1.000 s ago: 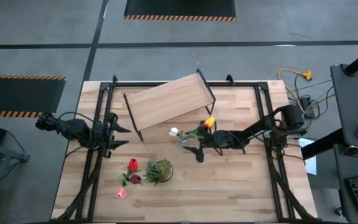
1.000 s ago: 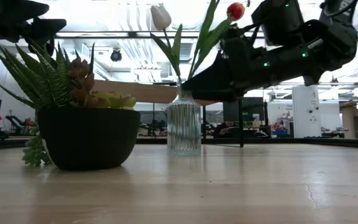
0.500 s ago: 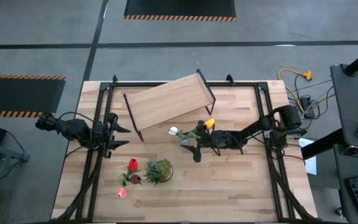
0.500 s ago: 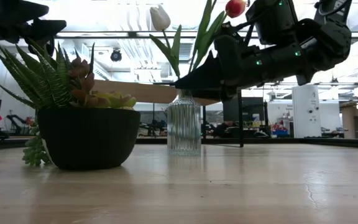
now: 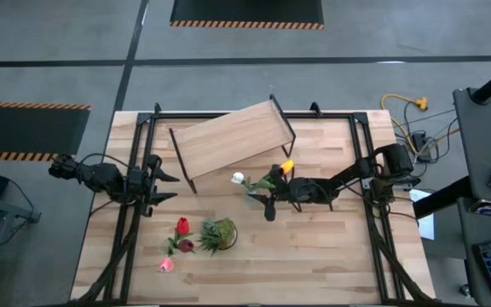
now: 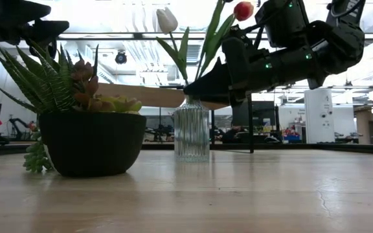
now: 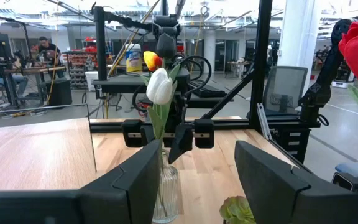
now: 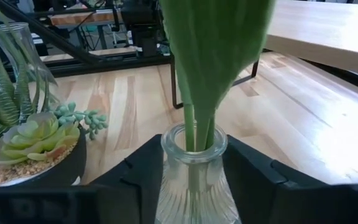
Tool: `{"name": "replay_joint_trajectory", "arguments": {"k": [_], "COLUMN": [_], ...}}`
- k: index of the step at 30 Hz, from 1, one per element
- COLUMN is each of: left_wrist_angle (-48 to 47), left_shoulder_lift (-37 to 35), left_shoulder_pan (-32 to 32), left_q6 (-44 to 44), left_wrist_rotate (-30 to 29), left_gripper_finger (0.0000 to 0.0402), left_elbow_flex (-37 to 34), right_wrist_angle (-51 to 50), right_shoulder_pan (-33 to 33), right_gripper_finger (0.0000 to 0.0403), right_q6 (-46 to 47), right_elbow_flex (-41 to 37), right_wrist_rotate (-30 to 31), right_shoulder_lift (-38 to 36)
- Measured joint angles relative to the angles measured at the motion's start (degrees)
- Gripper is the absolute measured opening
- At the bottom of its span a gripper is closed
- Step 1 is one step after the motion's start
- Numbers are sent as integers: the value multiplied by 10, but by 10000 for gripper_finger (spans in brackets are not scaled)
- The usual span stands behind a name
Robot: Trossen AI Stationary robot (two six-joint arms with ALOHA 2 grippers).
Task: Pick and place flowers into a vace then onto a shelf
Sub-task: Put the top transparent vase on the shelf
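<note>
Your right gripper (image 5: 268, 203) sits at the vase (image 6: 191, 130) near table centre, fingers closing on either side of the glass neck; from the right wrist view, a finger (image 8: 253, 171) stands just beside the glass, contact unclear. Two flowers, white (image 5: 239, 180) and orange-yellow (image 5: 286, 168), stand in the vase. Three more flowers (image 5: 178, 241) stand in another glass vase beside the potted plant (image 5: 217, 234). The shelf (image 5: 231, 141) stands behind the vase. Your left gripper (image 5: 164, 187) waits open at the left side.
</note>
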Motion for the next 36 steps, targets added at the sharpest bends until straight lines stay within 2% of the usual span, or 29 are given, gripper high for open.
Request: {"name": "replay_joint_trajectory", "arguments": {"k": [6,15,20,23,29,36], "left_wrist_angle": [0,0,2,2,3,6], "left_shoulder_lift": [0,0,0,0,-1,-1], "left_shoulder_pan": [0,0,0,0,0,0], "left_q6": [0,0,0,-6,-10,-10], "left_wrist_rotate": [0,0,0,0,0,0], "left_gripper_finger": [189,189,189,189,189,189], "left_elbow_flex": [0,0,0,0,0,0], "right_wrist_angle": [2,-1,-8,-57,-241,-358], "right_shoulder_pan": [0,1,1,1,-2,-41], "right_gripper_finger": [109,110,107,106,106,109], "right_q6": [-1,1,-4,-19,-43,-109], "right_elbow_flex": [0,-1,8,27,91,162], "right_wrist_rotate": [0,-1,-8,-19,-22,-22], "right_shoulder_lift": [2,-5,-38,-73,-155,-233]}}
